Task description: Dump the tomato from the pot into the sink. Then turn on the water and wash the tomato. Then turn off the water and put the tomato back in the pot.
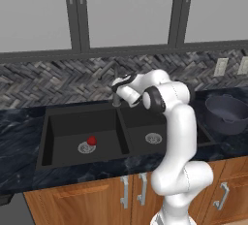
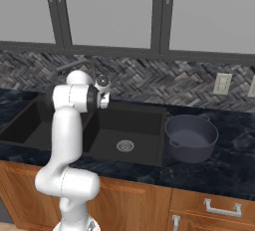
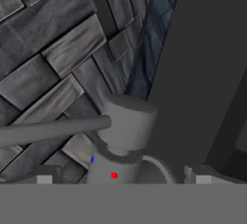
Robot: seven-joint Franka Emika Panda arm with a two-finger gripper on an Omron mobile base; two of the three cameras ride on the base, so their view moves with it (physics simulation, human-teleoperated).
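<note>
- While the tomato lies in the left basin of the sink, resting at the edge of the round silver drain, the pot stands upright and empty on the counter just right of the sink.
- The gripper sits up at the faucet behind the centre divider; its jaws stand wide apart and hold nothing, with the faucet's body between the finger tips in the hand view.
- No water shows in either basin, so the step in hand looks like turning the tap on; the lever juts sideways from the faucet's cap.
- The lever looks rigid and smooth, so a push against its side, out toward the free end, should swing it without any pinch.
- The tomato is judged light, round and glossy (likely slicker once wet), and free to roll on the basin floor.
- A hold across its widest part, from straight above, with a gentle squeeze, would suit it best.
- The pot looks heavy and stiff; its rim wall offers the surest hold.
</note>
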